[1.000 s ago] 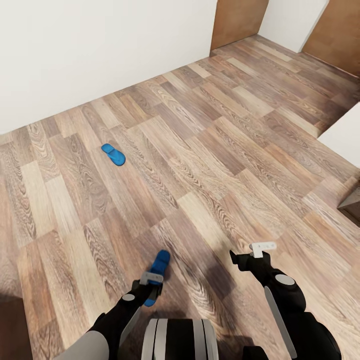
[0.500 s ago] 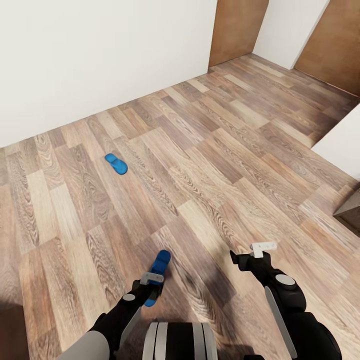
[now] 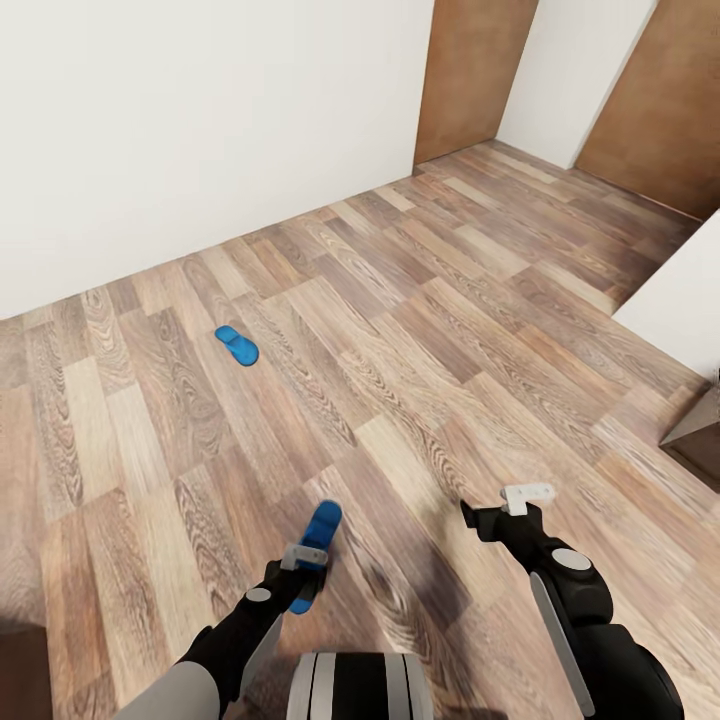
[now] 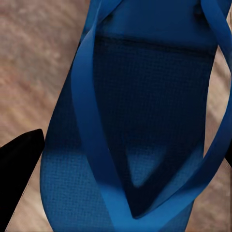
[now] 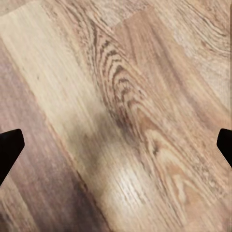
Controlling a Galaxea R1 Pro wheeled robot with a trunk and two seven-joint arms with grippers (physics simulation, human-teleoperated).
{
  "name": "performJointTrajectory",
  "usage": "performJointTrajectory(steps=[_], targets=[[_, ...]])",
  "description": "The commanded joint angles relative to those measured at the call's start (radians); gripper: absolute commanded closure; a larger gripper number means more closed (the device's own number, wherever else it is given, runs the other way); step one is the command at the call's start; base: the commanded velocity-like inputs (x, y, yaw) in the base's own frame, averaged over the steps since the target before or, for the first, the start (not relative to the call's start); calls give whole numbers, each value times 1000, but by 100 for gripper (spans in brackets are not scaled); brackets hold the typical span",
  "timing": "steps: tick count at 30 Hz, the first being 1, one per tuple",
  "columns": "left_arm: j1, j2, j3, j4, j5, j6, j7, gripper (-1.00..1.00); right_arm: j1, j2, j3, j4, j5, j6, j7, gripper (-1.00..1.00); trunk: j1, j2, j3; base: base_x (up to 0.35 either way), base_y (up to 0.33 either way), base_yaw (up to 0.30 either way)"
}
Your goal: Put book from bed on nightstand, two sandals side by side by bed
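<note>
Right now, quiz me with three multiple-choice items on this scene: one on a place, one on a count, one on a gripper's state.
1. Where does the loose sandal lie?
A. on the wooden floor, near the white wall
B. on a bed
C. in a drawer

2. How many blue sandals show?
A. one
B. two
C. four

3. What is the right gripper doing?
A. holding a book
B. open, holding nothing
C. gripping a sandal

Answers: 1 A, it rests on the planks. 2 B, one lies loose, the held sandal is in the left gripper. 3 B, bare floor lies between its fingers.
</note>
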Motion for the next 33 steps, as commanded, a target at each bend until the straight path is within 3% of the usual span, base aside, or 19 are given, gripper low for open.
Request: performJointTrajectory(steps=[1, 33], targets=[[0, 0, -4, -1, -3, 6, 11, 100, 0, -1, 0, -1, 0, 5, 2, -100, -1, 0, 3, 0, 0, 0], [0, 1, -4, -1, 0, 6, 12, 100, 0, 0, 5, -1, 0, 4, 1, -100, -15, 8, 127, 0, 0, 0]])
